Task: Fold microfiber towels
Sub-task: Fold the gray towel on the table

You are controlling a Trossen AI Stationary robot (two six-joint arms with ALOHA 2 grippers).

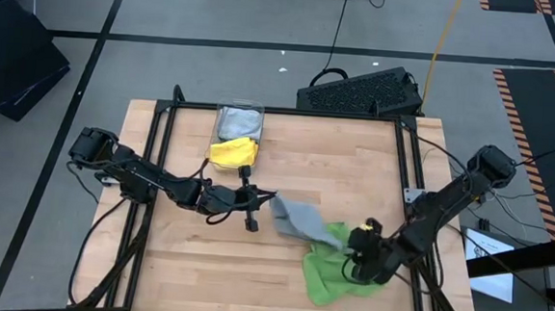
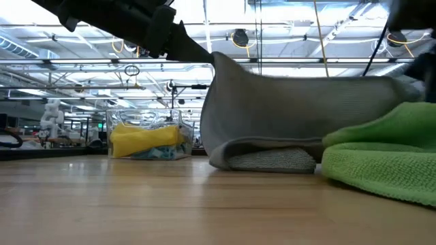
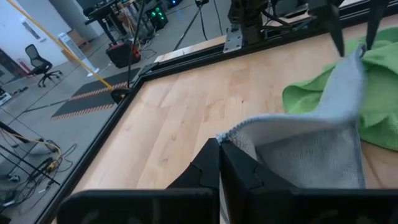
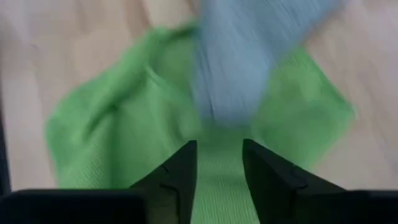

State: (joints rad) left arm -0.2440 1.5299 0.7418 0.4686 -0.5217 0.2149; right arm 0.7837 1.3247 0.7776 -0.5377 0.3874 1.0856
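A: Item one, grey towel (image 1: 298,220). Location?

B: Middle of the desk (image 1: 355,155), draped from its centre out toward 4 o'clock, where its far end lies over the bright green towel (image 1: 333,270). The left tool (image 3: 219,163) is pinched shut on the grey towel's near corner, lifting it so the cloth hangs in a sagging sheet.

A: Item two, right tool (image 4: 219,163)?

B: Over the green towel near 4 o'clock, fingers partly apart, nothing between them. In the right wrist view the grey cloth's end lies just ahead of it, free.

A: Item three, remaining stock?

B: Yellow towel (image 1: 232,153) at 11 o'clock, spilling from the clear bin (image 1: 241,110), with another grey cloth inside. Unfolded as far as can be seen.

A: Hazards?

B: With only one corner held, any pull by the left tool would likely drag the grey towel instead of laying it flat, so it bunches. Its far end rests on the green towel; microfiber clings, so the green one may be towed along. If the right tool closes now it could catch both cloths together.
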